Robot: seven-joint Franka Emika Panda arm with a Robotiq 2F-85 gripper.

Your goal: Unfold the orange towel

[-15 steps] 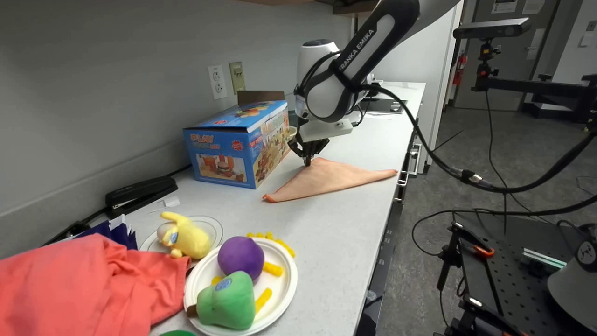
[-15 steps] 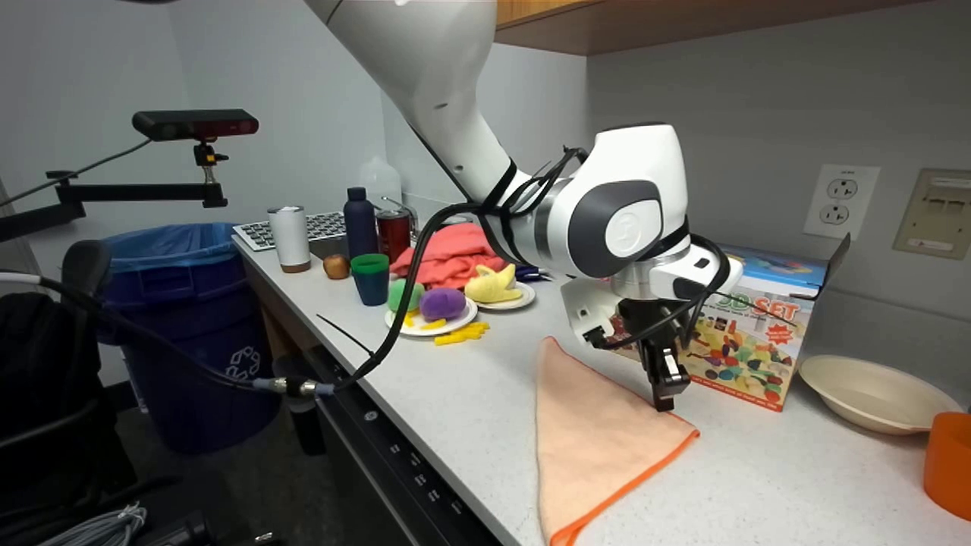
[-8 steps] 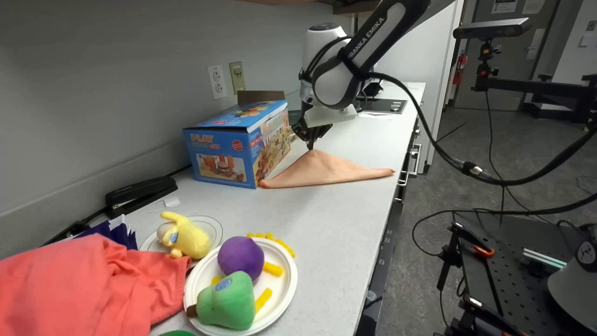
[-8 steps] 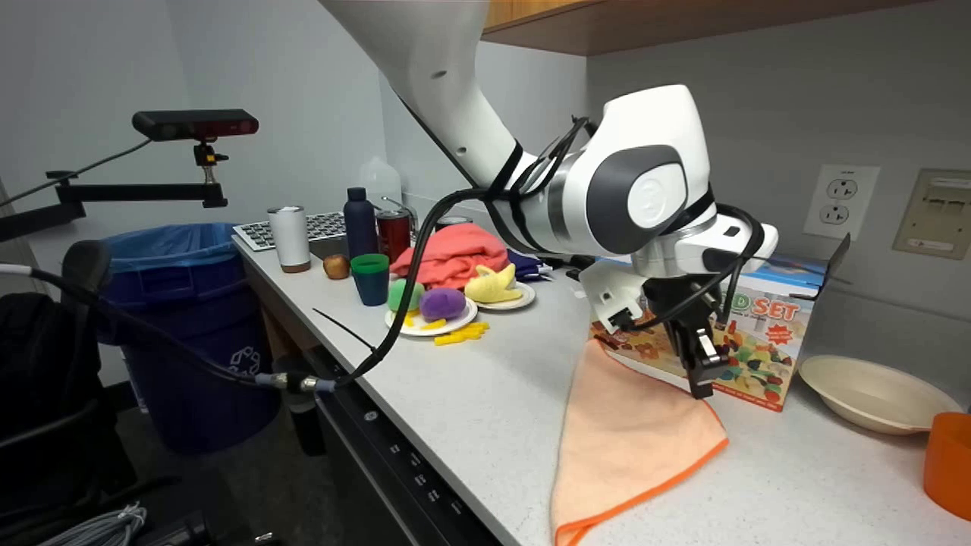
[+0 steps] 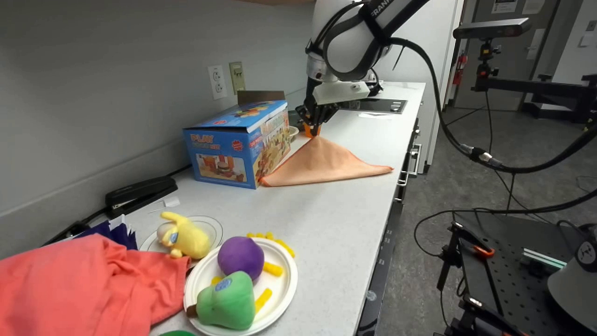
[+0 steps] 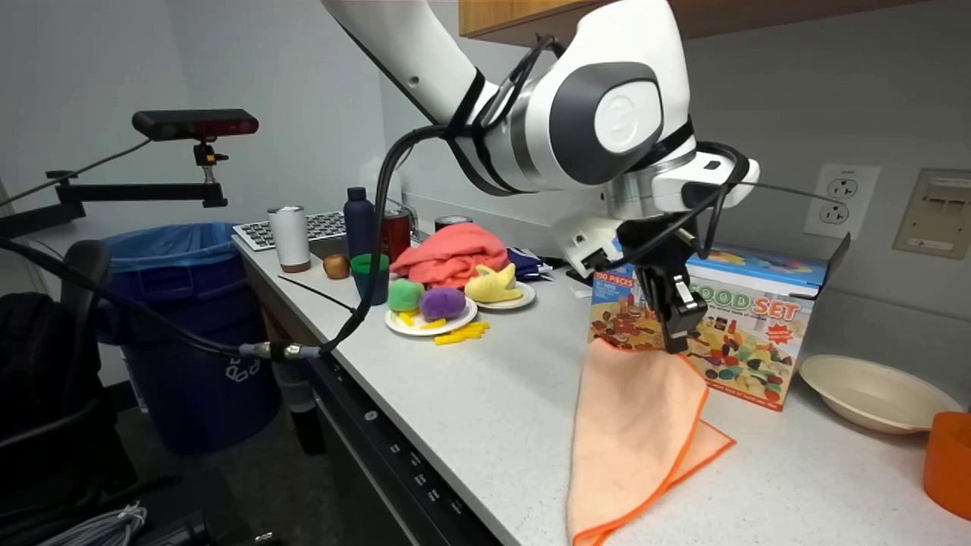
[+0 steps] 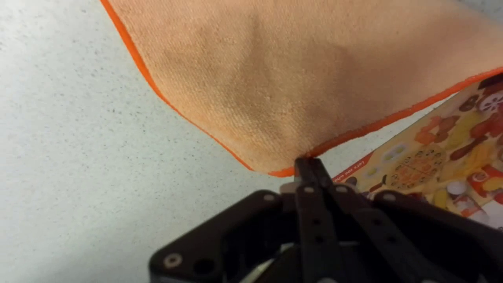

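In an exterior view, the gripper (image 5: 315,133) pinches the towel (image 5: 324,164), a triangle beside the cardboard box (image 5: 235,144). In an exterior view, the orange hem (image 6: 669,480) curves down from the jaws before the box. In the wrist view, narrowed fingertips (image 7: 302,171) clasp a finely textured corner.

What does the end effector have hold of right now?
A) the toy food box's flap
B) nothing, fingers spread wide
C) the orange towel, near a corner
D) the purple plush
C: in the wrist view the end effector is closed on the orange towel at its trimmed edge, close to a corner.
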